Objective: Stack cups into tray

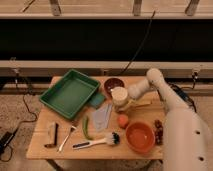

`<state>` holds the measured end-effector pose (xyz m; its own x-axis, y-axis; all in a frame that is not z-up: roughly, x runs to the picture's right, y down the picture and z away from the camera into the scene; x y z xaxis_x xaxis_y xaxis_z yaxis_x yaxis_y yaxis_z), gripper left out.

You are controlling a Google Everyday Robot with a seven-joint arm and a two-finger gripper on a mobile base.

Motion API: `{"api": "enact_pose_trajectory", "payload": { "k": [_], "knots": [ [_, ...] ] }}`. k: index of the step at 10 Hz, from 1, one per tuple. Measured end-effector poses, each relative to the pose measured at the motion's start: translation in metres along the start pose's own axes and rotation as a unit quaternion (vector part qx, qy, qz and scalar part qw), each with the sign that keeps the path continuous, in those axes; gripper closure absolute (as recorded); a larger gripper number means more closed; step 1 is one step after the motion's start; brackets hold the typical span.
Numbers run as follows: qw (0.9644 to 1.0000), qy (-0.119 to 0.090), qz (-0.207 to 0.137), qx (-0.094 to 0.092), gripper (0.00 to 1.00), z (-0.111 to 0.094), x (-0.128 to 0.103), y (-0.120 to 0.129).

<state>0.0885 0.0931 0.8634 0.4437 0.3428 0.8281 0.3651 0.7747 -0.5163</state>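
Camera view: the wooden desk stands in front of a dark wall with rails. The green tray lies empty on the far left part, turned at an angle, with its left corner close to the desk's left edge. A small teal block touches its right side.

The cream cup is right of the tray and well apart from it, just near of the dark maroon bowl. The white arm reaches in from the right, and the pincer is at the cup's right side. It is nearly shut, but I cannot tell whether it has hold of the cup. I cannot make out the darker cup.

Between cup and tray only the teal block stands in the way. On the near side lie a pale cloth, a green pepper, a round orange fruit and a brush. The orange bowl sits near the near right corner. A spoon and a brown block lie near the left edge.
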Motion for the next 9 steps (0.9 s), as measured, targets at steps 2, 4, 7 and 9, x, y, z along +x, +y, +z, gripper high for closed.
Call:
{"api": "enact_pose_trajectory", "payload": {
  "k": [2,4,7,9],
  "knots": [
    [0.9999,0.000,-0.012,-0.005,1.00,-0.005,-0.021,-0.004],
    [0.9995,0.002,-0.025,-0.021,1.00,0.005,-0.040,-0.012],
    [0.9979,0.003,-0.045,-0.046,1.00,0.023,-0.066,-0.025],
    [0.9964,0.003,-0.059,-0.061,1.00,0.035,-0.085,-0.034]
  ]
}}
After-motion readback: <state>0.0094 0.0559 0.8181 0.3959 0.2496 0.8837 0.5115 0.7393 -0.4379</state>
